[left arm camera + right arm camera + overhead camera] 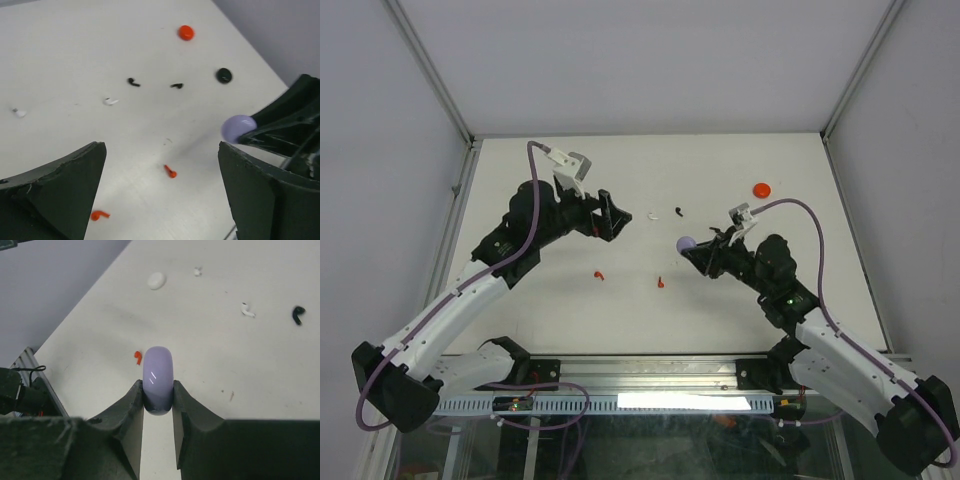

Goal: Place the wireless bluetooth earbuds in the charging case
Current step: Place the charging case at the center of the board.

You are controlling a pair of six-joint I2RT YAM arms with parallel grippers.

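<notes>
**A:** Starting at the bottom of the overhead frame, what lies closest to the arm bases?

**B:** Two red earbuds (599, 273) (661, 282), loose on the table (720, 320) just below centre. They lie apart from each other and clear of both arms.

**A:** And the pincers above them?

**B:** The right gripper (158, 390), just right of centre, is clamped on a lilac case (157, 370). It pinches the case edge-on so it stands upright between the fingers. I'd judge it is held out that way so the other arm can work at it. The case looks closed, and I see no bud in it.

**A:** The left one?

**B:** The left gripper (610, 215) sits left of centre, jaws wide apart with nothing between them. It faces the lilac case, probably ready to fetch a bud or help with the lid.

**A:** Farther up?

**B:** A white earbud (653, 215) and a black earbud (678, 211) lie side by side on the table, between the two grippers. The left wrist view shows a second black earbud (133, 82) near them. Beyond is a black case (224, 75), and farthest off, upper right, a red case (761, 188). I can't find any lilac buds.
</notes>
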